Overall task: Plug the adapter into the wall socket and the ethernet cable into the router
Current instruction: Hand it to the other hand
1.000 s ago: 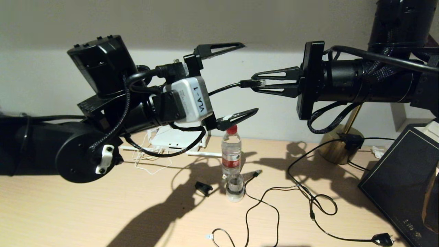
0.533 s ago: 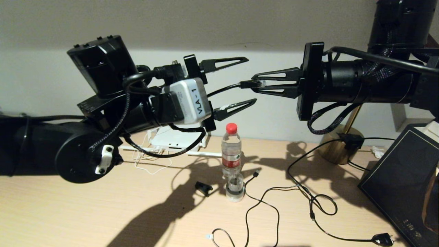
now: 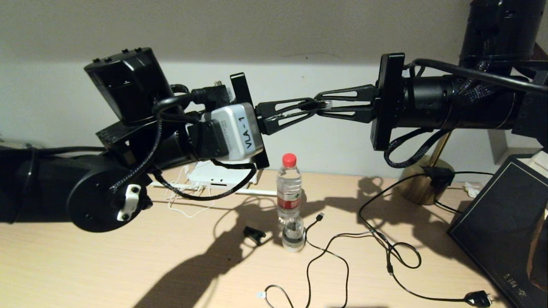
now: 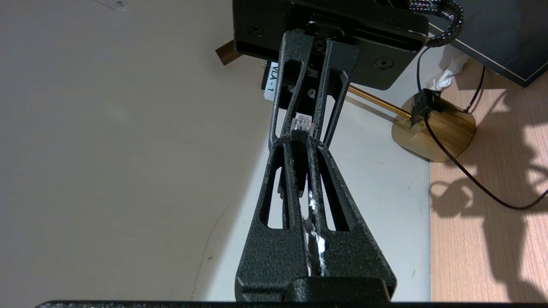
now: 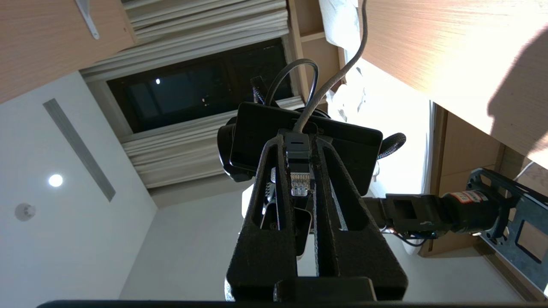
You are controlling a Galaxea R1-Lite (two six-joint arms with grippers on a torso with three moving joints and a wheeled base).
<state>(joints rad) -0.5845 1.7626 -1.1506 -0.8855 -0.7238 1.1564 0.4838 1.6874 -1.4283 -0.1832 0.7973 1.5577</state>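
Observation:
High above the desk my two grippers meet tip to tip. My right gripper [image 3: 319, 103] [image 5: 298, 141] is shut on the ethernet cable's clear plug [image 3: 327, 104] [image 5: 299, 183], whose clear end points back toward that wrist. My left gripper [image 3: 314, 108] [image 4: 299, 139] is shut on the same cable's black boot, right behind the plug [image 4: 302, 125]. The white router [image 3: 214, 173] lies on the desk by the wall, half hidden behind my left arm, with a thin white cord [image 3: 184, 202] beside it. The adapter is hidden. A grey wall socket plate [image 3: 498, 145] shows partly under my right arm.
A water bottle [image 3: 289, 188] and a small clear cup [image 3: 293, 234] stand mid-desk, with a black clip [image 3: 254, 234] nearby. Loose black cables [image 3: 342, 256] and a black plug [image 3: 477, 298] trail to the right. A brass lamp base [image 3: 421, 182] and a black board [image 3: 505, 222] sit at the right.
My left gripper's fingers went from wide open to shut on the cable's boot, next to the right gripper's tips. The right arm stayed still, holding the plug.

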